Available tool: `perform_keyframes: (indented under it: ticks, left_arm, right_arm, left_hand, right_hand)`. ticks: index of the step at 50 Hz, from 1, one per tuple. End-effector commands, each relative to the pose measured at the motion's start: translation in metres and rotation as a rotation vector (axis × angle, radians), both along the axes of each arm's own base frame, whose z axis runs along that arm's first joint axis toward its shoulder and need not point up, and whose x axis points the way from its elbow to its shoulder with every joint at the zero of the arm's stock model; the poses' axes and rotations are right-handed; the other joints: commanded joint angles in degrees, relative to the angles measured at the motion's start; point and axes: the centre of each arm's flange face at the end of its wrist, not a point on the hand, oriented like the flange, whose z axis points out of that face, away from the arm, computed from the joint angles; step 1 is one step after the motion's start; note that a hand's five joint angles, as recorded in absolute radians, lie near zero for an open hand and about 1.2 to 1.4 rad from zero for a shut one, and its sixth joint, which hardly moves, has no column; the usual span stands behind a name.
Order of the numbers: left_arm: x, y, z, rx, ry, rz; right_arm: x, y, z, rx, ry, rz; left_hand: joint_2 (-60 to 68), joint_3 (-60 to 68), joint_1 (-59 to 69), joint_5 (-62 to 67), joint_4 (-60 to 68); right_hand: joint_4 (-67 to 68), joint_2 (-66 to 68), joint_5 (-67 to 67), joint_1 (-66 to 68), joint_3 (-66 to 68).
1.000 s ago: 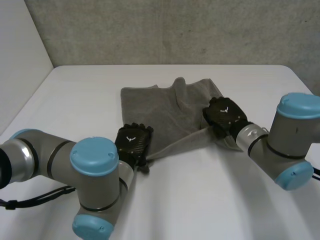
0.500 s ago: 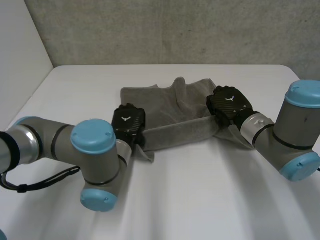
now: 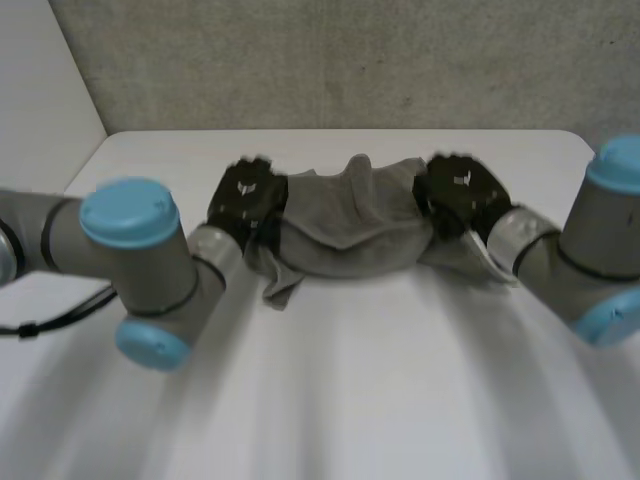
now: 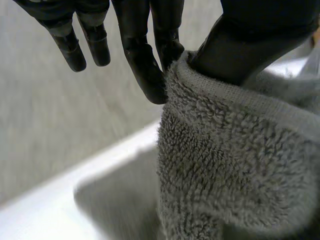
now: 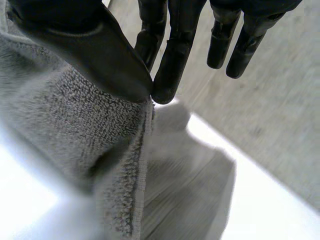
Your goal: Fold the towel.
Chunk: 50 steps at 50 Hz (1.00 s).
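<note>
A grey towel [image 3: 352, 220] sags between my two hands above the white table [image 3: 400, 380], bunched and partly doubled over. My left hand [image 3: 243, 193] holds its left near corner; in the left wrist view the towel's hem [image 4: 235, 95] is pinched between thumb [image 4: 250, 45] and fingers [image 4: 150, 75]. My right hand [image 3: 458, 192] holds the right near corner. There the thumb [image 5: 95, 50] presses the towel's edge [image 5: 75, 120] against the fingers [image 5: 170, 65]. A loose flap [image 3: 283, 283] hangs down to the table under the left hand.
The table's far edge [image 3: 330, 133] meets a grey wall just behind the towel. Both arms, with light-blue caps [image 3: 130, 213], reach over the table's near half from either side. Bare table lies in front of the towel.
Left hand closed on the towel's near left corner and lifted it away from me. Right hand rose too, still gripping. The towel's near edge has come off the table.
</note>
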Motion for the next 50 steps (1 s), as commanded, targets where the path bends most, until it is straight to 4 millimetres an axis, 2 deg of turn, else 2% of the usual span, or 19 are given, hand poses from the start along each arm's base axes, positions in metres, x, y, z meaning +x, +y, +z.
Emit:
perform_keyframes:
  ticks: [1,2,4,5,7,11,13,15,16,18,21,23,28,34,43,45,46,48,50]
  left_arm:
    - [-0.024,-0.033,0.096,-0.302,0.125,-0.115]
    - [-0.024,-0.033,0.096,-0.303,0.125,-0.115]
    - [-0.023,-0.029,0.150,-0.435,0.180,-0.141]
    - [-0.023,-0.029,0.150,-0.435,0.181,-0.141]
    - [-0.012,-0.008,0.198,-0.535,0.219,-0.168]
    - [-0.004,0.010,0.206,-0.555,0.205,-0.229]
    - [0.001,0.011,0.199,-0.547,0.185,-0.257]
    - [0.010,0.007,0.159,-0.455,0.116,-0.304]
    - [0.010,0.007,0.159,-0.455,0.115,-0.305]
    - [0.019,0.010,0.112,-0.320,0.063,-0.340]
    - [0.021,0.014,0.087,-0.246,0.039,-0.350]
    - [0.026,0.024,0.038,-0.122,-0.025,-0.367]
    - [0.033,0.041,-0.010,-0.028,-0.160,-0.380]
    - [0.035,0.049,-0.030,0.002,-0.268,-0.397]
    - [0.035,0.043,-0.027,0.003,-0.279,-0.321]
    - [0.036,0.043,-0.027,0.012,-0.284,-0.283]
    - [0.036,0.043,-0.027,0.012,-0.284,-0.283]
    - [0.035,0.044,-0.028,0.028,-0.282,-0.259]
    - [0.035,0.046,-0.029,0.039,-0.276,-0.253]
  right_arm:
    - [0.015,-0.048,0.117,-0.342,-0.118,-0.002]
    - [0.015,-0.048,0.117,-0.343,-0.119,-0.002]
    - [0.016,-0.044,0.176,-0.470,-0.203,0.010]
    - [0.016,-0.044,0.177,-0.470,-0.204,0.010]
    - [0.014,-0.029,0.207,-0.484,-0.290,0.054]
    - [0.008,-0.014,0.206,-0.423,-0.313,0.104]
    - [0.011,-0.007,0.188,-0.368,-0.290,0.145]
    - [0.013,0.004,0.139,-0.280,-0.213,0.200]
    - [0.013,0.004,0.139,-0.280,-0.213,0.200]
    - [0.011,0.017,0.088,-0.208,-0.102,0.217]
    - [0.008,0.023,0.066,-0.178,-0.046,0.215]
    - [0.003,0.037,0.032,-0.128,0.046,0.216]
    - [-0.004,0.054,-0.004,-0.042,0.121,0.212]
    - [-0.008,0.060,-0.017,0.012,0.130,0.191]
    - [-0.008,0.062,-0.020,0.020,0.145,0.143]
    - [-0.011,0.061,-0.026,0.036,0.153,0.114]
    - [-0.011,0.061,-0.026,0.036,0.153,0.114]
    - [-0.013,0.063,-0.037,0.085,0.147,0.098]
    - [-0.014,0.064,-0.042,0.116,0.137,0.086]
  left_hand:
    - [3.79,-2.39,6.19,5.05,-3.22]
    - [3.79,-2.39,6.19,5.05,-3.22]
    - [3.79,-2.39,6.19,5.05,-3.22]
    - [3.79,-2.39,6.19,5.05,-3.22]
    - [3.79,-2.39,6.19,5.05,-3.22]
    - [3.79,-2.39,6.19,5.05,-3.22]
    - [3.79,-2.39,6.19,5.05,-3.22]
    - [3.79,-2.39,6.19,5.05,-3.22]
    - [3.79,-2.39,6.19,5.05,-3.22]
    - [3.79,-2.39,6.19,5.05,-3.22]
    - [3.79,-2.39,6.19,5.05,-3.22]
    - [3.79,-2.39,6.19,5.05,-3.22]
    - [3.79,-2.39,6.19,5.05,-3.22]
    - [3.79,-2.39,6.19,5.05,-3.22]
    - [3.79,-2.39,6.19,5.05,-3.22]
    - [-17.26,-2.39,-14.86,-16.00,-3.22]
    - [-17.38,-2.39,-14.98,-16.13,-3.22]
    - [-30.81,-2.39,-28.41,-29.56,-3.22]
    - [-31.01,-2.39,-28.61,-29.75,-3.22]
  right_hand:
    - [-4.45,6.54,3.01,5.61,-2.86]
    - [-4.45,6.54,3.01,5.61,-2.86]
    - [-4.45,6.54,3.01,5.61,-2.86]
    - [-4.45,6.54,3.01,5.61,-2.86]
    - [-4.45,6.54,3.01,5.61,-2.86]
    - [-4.45,6.54,3.01,5.61,-2.86]
    - [-4.45,6.54,3.01,5.61,-2.86]
    - [-4.45,6.54,3.01,5.61,-2.86]
    - [-4.45,6.54,3.01,5.61,-2.86]
    - [-4.45,6.54,3.01,5.61,-2.86]
    - [-4.45,6.54,3.01,5.61,-2.86]
    - [-4.45,6.54,3.01,5.61,-2.86]
    - [-4.45,6.54,3.01,5.61,-2.86]
    - [-4.45,6.54,3.01,5.61,-2.86]
    - [-4.45,6.54,3.01,5.61,-2.86]
    - [-4.45,1.77,-1.76,0.84,-2.86]
    - [-4.45,1.72,-1.81,0.79,-2.86]
    - [-4.45,-41.47,-45.00,-42.40,-2.86]
    - [-4.45,-47.67,-51.20,-48.60,-2.86]
